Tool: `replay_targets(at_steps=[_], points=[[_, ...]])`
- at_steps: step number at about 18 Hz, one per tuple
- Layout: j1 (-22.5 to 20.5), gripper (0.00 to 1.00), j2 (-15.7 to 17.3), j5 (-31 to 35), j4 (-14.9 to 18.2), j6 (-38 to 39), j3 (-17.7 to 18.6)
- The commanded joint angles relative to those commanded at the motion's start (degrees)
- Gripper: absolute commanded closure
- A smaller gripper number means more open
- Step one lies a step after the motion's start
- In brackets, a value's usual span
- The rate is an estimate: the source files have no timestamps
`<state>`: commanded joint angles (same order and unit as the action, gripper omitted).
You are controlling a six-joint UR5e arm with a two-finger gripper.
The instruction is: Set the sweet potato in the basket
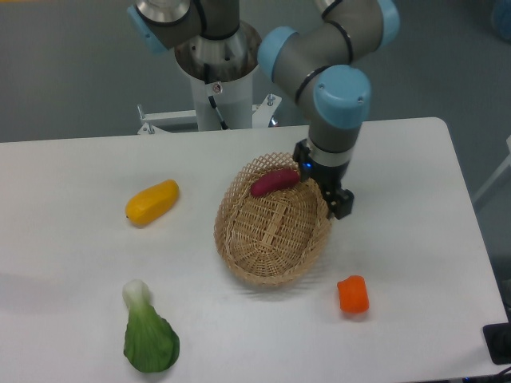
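Observation:
The sweet potato (274,182), a small magenta-purple oval, lies inside the basket (275,263) against its far rim, tilted up to the right. The basket is a tan woven wicker oval at the table's middle. My gripper (323,190) hangs over the basket's far right rim, just right of the sweet potato's right end. Its jaws look spread apart, one by the potato's end and one outside the rim, with nothing held between them.
A yellow-orange oblong vegetable (152,202) lies left of the basket. A green leafy vegetable (149,337) lies at the front left. A short orange-red chunk (353,294) lies front right of the basket. The robot base (215,72) stands behind the table.

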<state>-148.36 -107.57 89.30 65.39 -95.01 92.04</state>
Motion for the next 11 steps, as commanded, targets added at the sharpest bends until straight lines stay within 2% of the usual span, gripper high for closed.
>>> replay_targets(at_steps=[11], points=[[-1.3,0.0,-7.0,0.0,0.0,0.3,-9.9]])
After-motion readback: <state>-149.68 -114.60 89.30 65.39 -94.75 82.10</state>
